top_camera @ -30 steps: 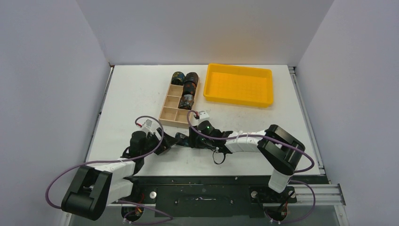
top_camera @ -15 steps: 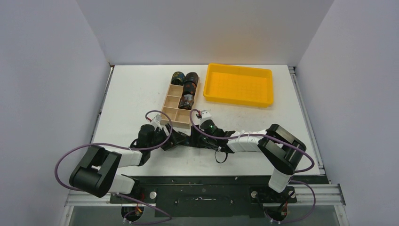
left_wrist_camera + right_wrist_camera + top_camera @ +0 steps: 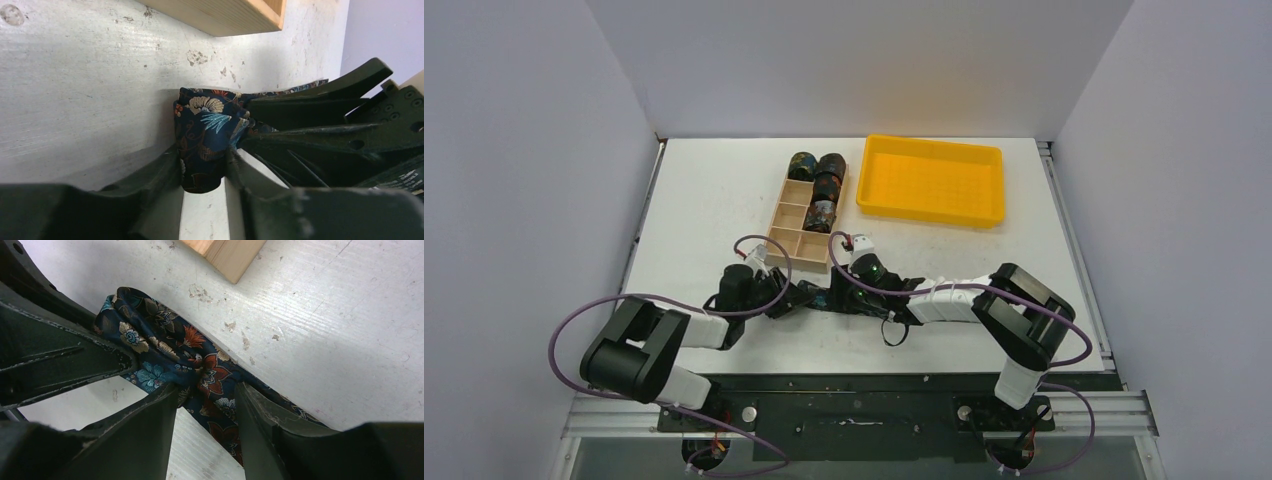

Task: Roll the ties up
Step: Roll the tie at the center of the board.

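Top view: two arms are meeting at the near centre of the table (image 3: 704,200), just on the near side of one wooden box (image 3: 786,242). Four rolled ties (image 3: 827,187) are sitting at its far end, and one yellow tray (image 3: 932,180) is lying to its right.
Left wrist view: the left gripper (image 3: 201,161) is pinching one loose tie (image 3: 207,115).
Right wrist view: the right gripper (image 3: 206,389) is part-open over the same tie.

You have one dark navy tie (image 3: 170,347), flowered in orange, teal and cream, bunched into a loose part-roll on the bench (image 3: 704,200) near the wooden box (image 3: 786,245). The left end effector (image 3: 202,162) pinches it, and the right end effector (image 3: 206,390) is part-open over it. Other rolled ties (image 3: 828,186) fill the box's far compartments.
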